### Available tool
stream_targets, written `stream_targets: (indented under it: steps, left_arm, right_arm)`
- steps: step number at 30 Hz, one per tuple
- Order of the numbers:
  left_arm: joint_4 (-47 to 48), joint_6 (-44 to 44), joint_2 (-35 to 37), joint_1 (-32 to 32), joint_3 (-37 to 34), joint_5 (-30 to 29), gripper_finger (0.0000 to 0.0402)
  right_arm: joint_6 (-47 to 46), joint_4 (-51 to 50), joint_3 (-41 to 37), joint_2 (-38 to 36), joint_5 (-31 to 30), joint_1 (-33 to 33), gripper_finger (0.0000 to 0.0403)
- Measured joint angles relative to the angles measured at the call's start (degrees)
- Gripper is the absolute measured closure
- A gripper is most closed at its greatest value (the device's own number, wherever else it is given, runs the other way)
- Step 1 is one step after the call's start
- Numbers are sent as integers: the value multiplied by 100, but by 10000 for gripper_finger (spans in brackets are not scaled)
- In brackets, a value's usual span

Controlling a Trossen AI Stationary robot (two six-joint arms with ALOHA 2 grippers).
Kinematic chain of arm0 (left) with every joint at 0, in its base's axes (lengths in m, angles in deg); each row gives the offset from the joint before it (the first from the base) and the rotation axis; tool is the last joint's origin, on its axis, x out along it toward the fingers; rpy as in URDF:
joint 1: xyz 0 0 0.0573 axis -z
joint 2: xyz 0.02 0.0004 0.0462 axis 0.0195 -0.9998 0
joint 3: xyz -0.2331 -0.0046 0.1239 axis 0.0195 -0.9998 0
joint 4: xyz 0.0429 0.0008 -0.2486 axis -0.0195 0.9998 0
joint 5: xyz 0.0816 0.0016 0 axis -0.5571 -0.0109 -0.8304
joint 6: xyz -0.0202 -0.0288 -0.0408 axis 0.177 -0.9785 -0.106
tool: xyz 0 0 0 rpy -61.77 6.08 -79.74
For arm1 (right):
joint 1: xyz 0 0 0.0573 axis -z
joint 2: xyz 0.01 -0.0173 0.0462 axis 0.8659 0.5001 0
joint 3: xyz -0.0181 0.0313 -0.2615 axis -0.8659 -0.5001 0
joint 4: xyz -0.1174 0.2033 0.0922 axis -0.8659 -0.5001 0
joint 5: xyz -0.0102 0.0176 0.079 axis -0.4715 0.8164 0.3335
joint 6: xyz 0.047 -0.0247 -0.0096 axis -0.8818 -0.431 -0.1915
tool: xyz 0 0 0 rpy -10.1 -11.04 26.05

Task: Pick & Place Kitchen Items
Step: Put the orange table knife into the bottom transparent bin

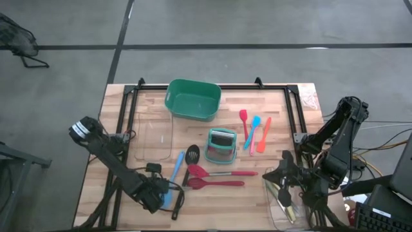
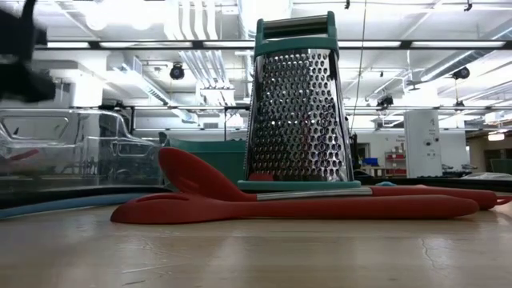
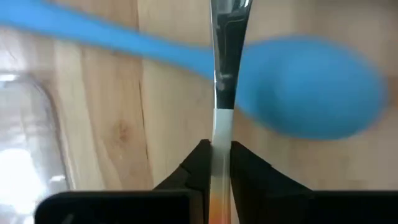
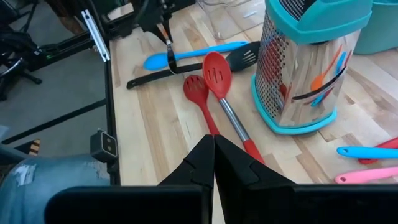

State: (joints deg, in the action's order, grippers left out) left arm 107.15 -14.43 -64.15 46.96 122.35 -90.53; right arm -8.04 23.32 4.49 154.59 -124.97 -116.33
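Observation:
The black slotted spoon (image 1: 191, 155) lies near the table's middle, its handle (image 4: 149, 78) running toward the near left. The blue spoon (image 1: 174, 173) lies beside that handle. My left gripper (image 1: 167, 194) reaches down there and is shut on another slim utensil (image 3: 219, 134). Two red spoons (image 1: 215, 178) lie flat in front of the teal-framed grater (image 1: 222, 145). Four small spatulas (image 1: 255, 133), red, blue, pink and orange, lie right of it. My right gripper (image 4: 214, 149) hovers shut and holds nothing at the near right. My left gripper pinches this other utensil between its two fingers, above the blue spoon. The fingers come steeply from above and lie across the utensil. The spoon's head (image 4: 244, 57) rests on the table.
A green tub (image 1: 193, 98) stands at the far middle. A clear tray (image 1: 154, 138) sits left of the grater. Another clear tray (image 1: 291, 209), with pale-handled tools in it, lies at the near right under my right arm. Black rails frame the tabletop (image 1: 122, 122).

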Motion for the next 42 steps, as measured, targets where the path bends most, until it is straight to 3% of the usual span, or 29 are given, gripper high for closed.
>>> stream_targets:
  steps: [8,12,19,24,32,42]
  left_arm:
    - [113,555,608,-15,588,-715,362]
    - [-586,1235,955,-120,754,-876,362]
    - [-2318,2447,1414,-415,786,-331,362]
    - [-3194,2949,1434,-673,775,193,361]
    - [-4090,3402,1336,-1073,712,803,360]
    - [-4662,3495,1221,-1396,709,1563,360]
  right_arm:
    - [805,570,-91,-7,-310,0,394]
    - [1439,1311,-294,-7,-525,2,394]
    - [3036,3297,-1016,-7,-562,218,394]
    - [4156,5018,-1607,-7,-149,445,389]
    - [6267,8249,-2312,677,668,950,322]
    - [7320,8667,-1313,1919,1119,1527,222]
